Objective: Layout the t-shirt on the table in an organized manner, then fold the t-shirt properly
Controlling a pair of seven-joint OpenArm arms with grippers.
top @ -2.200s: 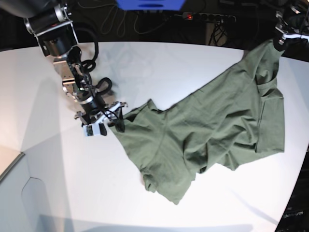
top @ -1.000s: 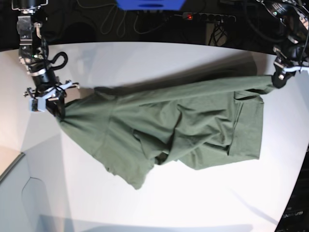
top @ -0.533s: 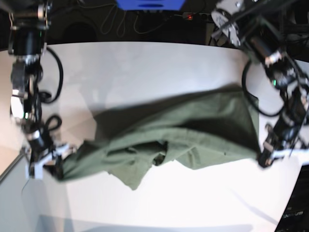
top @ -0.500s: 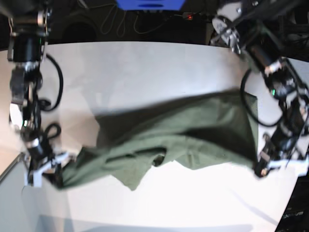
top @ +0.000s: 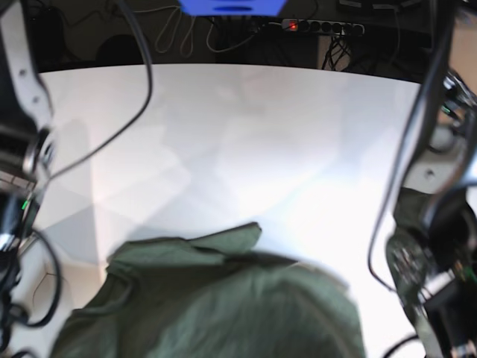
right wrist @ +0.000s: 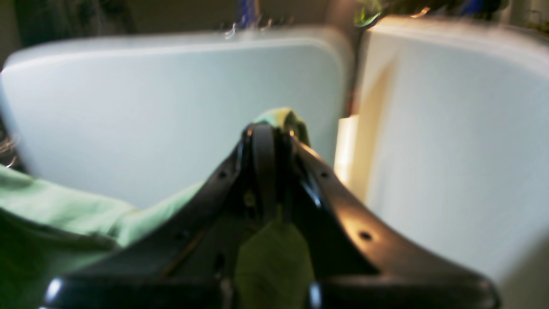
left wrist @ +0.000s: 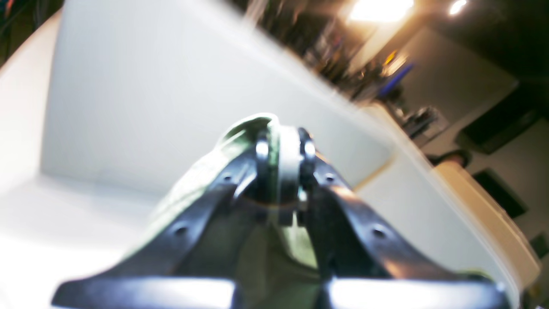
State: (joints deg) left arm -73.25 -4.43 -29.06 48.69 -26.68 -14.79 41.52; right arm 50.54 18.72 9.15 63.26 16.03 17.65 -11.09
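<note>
The olive-green t-shirt (top: 223, 298) hangs bunched across the bottom of the base view, in front of the white table (top: 223, 134). In the left wrist view my left gripper (left wrist: 281, 141) is shut on a fold of the t-shirt (left wrist: 201, 171), which wraps over its fingertips. In the right wrist view my right gripper (right wrist: 268, 133) is shut on another part of the t-shirt (right wrist: 55, 206), and cloth trails off to the left. In the base view both arms loom blurred at the side edges, and their fingertips cannot be made out.
A power strip (top: 324, 27) and a blue object (top: 231, 6) lie behind the table's far edge among dark cables. A black cable (top: 141, 74) from the arm on the base view's left loops over the table.
Both arms have drawn the t-shirt toward the near side. It has moved from the middle of the table to the bottom of the base view. The arms now fill the side edges.
</note>
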